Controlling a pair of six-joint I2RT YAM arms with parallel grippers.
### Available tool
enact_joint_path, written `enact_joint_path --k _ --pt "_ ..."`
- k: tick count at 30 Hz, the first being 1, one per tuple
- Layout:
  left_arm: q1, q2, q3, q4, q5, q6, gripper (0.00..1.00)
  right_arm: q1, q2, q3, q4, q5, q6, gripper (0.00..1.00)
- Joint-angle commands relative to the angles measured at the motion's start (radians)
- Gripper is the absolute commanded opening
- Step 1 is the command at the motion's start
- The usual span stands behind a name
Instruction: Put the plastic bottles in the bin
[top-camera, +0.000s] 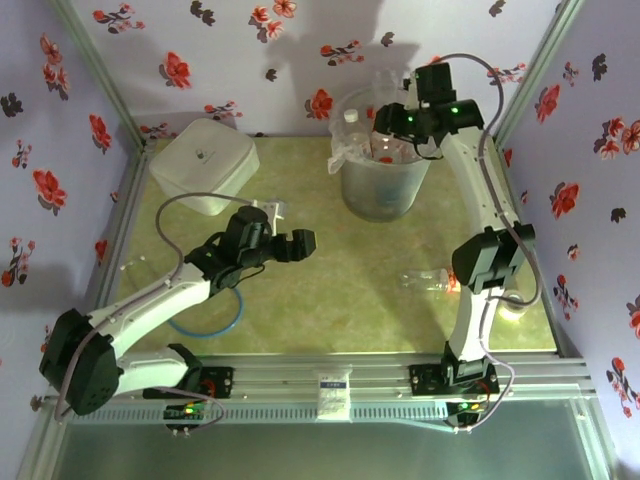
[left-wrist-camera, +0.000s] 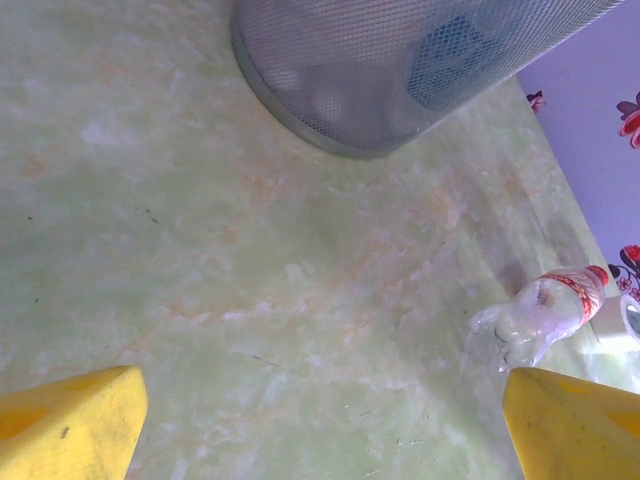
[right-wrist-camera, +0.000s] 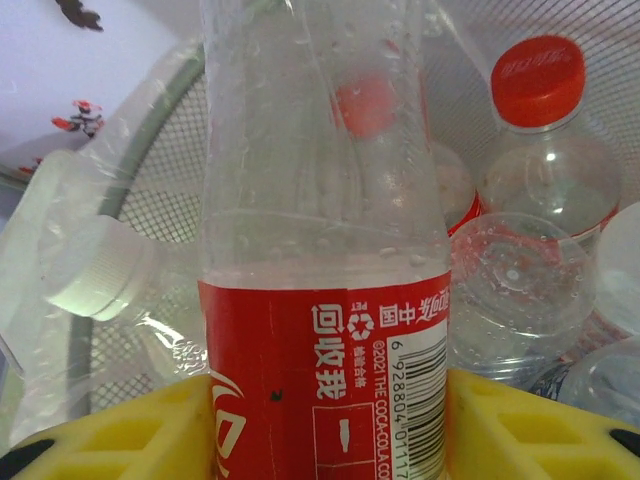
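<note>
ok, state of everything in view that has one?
left gripper: open, empty.
right gripper: shut on the Coca-Cola bottle, over the bin.
bin: upright, bag-lined, holding other bottles.
stray bottle: lying on its side, crushed, outside the bin.
white box: lid on.

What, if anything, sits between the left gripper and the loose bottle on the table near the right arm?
Nothing visible. Bare table runs from the open left gripper to the bottle. The bin stands farther back, off that line; the right arm's elbow sits just beyond the bottle.
</note>
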Motion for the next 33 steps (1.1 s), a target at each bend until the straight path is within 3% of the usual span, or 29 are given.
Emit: enact_joint_path --k 1,13,25,28,33 --pt "0.008 0.018 0.046 -0.007 -0.011 0.011 0.92 0.035 0.006 0.005 -0.068 0.000 -0.027 0.53" --pt "0.011 0.052 0.092 -0.039 0.005 0.029 0.92 0.079 -0.090 -0.202 -0.060 -0.124 0.051 0.40" --pt "0.011 0.044 0.098 -0.047 0.018 0.026 0.92 0.167 -0.303 -0.626 0.192 -0.151 0.216 0.39" --pt "0.010 0.047 0.099 -0.046 0.018 0.026 0.92 0.172 -0.314 -0.625 0.170 -0.113 0.203 0.45" --pt "0.010 0.055 0.102 -0.042 0.020 0.026 0.92 0.176 -0.336 -0.541 0.100 -0.069 0.153 0.69"
